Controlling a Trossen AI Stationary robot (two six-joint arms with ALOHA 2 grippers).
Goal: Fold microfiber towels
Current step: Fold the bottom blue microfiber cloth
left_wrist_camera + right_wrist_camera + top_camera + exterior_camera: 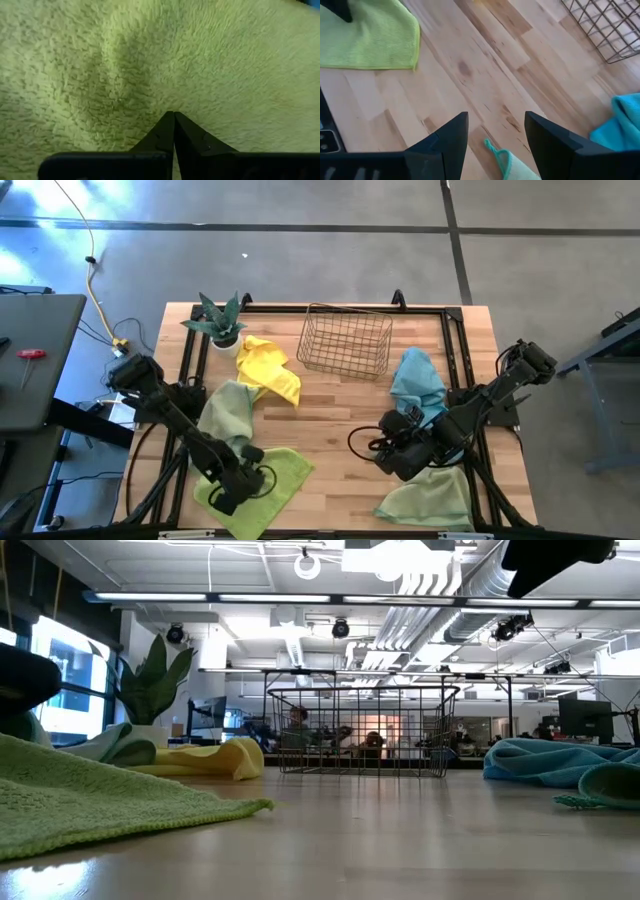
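Left hand (232,492) pinched shut on lime towel (285,470), spread diagonally; right hand (496,131) open, empty

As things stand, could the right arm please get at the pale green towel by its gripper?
Probably yes. The right gripper is open over bare wood, and the pale green towel lies just beside it, a corner showing between the fingers. Nothing lies on that corner; the blue towel is apart.
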